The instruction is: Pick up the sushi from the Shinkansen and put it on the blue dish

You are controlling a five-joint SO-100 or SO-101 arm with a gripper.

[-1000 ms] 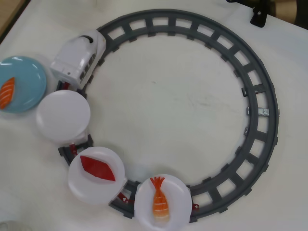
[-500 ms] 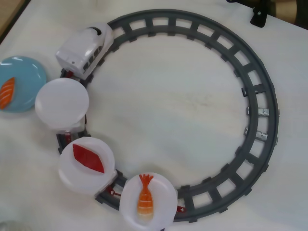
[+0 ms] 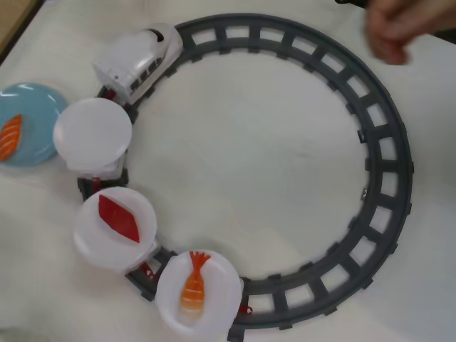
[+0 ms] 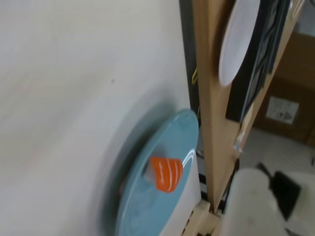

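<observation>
In the overhead view a white Shinkansen (image 3: 139, 60) stands on the grey ring track (image 3: 388, 153) at the upper left. It pulls three white plates: a bare one (image 3: 92, 135), one carrying a red tuna sushi (image 3: 119, 218), and one carrying a shrimp sushi (image 3: 193, 282). The blue dish (image 3: 35, 121) lies at the left edge with a salmon sushi (image 3: 10, 137) on it. The wrist view, blurred and tilted, shows the same blue dish (image 4: 147, 196) and salmon sushi (image 4: 166, 174). Part of the white gripper shows at the lower right of the wrist view.
A blurred human hand (image 3: 402, 28) hangs over the track at the top right of the overhead view. In the wrist view a wooden board edge (image 4: 209, 98) runs beside the table, with a white round plate (image 4: 236, 39) and boxes beyond it.
The train and its three plates have rolled along the track, clockwise in the overhead view. A hand has come in at the top right.
</observation>
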